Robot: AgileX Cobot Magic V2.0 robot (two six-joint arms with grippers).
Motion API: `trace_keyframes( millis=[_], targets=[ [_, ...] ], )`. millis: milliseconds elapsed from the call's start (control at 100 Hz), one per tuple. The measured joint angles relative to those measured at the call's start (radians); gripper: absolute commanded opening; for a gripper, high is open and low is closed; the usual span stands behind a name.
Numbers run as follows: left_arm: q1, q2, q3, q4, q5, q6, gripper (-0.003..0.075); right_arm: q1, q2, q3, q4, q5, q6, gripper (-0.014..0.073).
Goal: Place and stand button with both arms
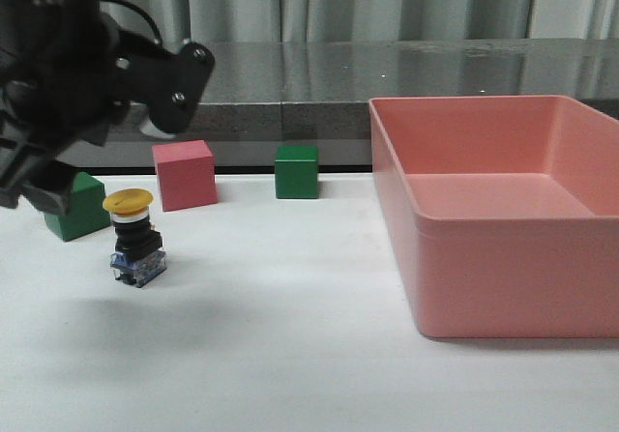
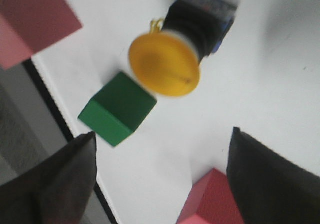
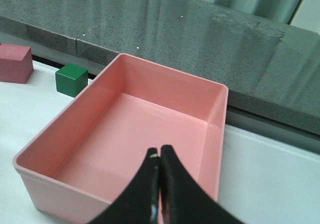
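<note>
The button (image 1: 134,241) stands upright on the white table, yellow cap up, blue base down. It is alone, with nothing touching it. My left arm (image 1: 68,84) hangs above and behind it at the far left. In the left wrist view the button (image 2: 167,63) lies beyond my left gripper (image 2: 162,134), whose jaws are wide apart and empty, well clear of it. My right gripper (image 3: 159,155) is shut on nothing and hovers short of the pink bin (image 3: 75,129). It is out of the front view.
A green cube (image 1: 75,208) sits just behind the button on the left, then a pink cube (image 1: 184,174) and another green cube (image 1: 296,171). The big pink bin (image 1: 503,277) fills the right side. The left wrist view shows a green cube (image 2: 117,108) and a pink cube (image 2: 207,201) by the fingers.
</note>
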State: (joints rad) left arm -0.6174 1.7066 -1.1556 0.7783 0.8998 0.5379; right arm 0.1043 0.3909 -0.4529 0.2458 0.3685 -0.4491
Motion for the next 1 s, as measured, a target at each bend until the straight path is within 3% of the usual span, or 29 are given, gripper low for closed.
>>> trace_keyframes(
  millis=[90,190,270,420,560,730,1000],
  targets=[
    [0.024,-0.05,0.0,0.066,0.05,-0.126,0.0347,0.0,0.0,0.0,0.0,0.0,0.0,-0.0062],
    [0.056,-0.108,0.0,0.149,0.121,-0.357,0.0133,0.0,0.0,0.0,0.0,0.0,0.0,-0.0062],
    [0.083,-0.16,0.0,0.181,0.173,-0.454,-0.002,0.0,0.0,0.0,0.0,0.0,0.0,-0.0062],
    [0.138,-0.275,0.0,0.113,0.165,-0.57,-0.002,0.0,0.0,0.0,0.0,0.0,0.0,-0.0062],
    [0.157,-0.434,0.052,0.026,0.006,-0.676,-0.002,0.0,0.0,0.0,0.0,0.0,0.0,-0.0062],
    [0.157,-0.67,0.226,-0.019,-0.238,-0.799,-0.002,0.0,0.0,0.0,0.0,0.0,0.0,-0.0062],
    [0.157,-0.981,0.525,-0.13,-0.417,-0.822,-0.002,0.0,0.0,0.0,0.0,0.0,0.0,-0.0062]
  ],
)
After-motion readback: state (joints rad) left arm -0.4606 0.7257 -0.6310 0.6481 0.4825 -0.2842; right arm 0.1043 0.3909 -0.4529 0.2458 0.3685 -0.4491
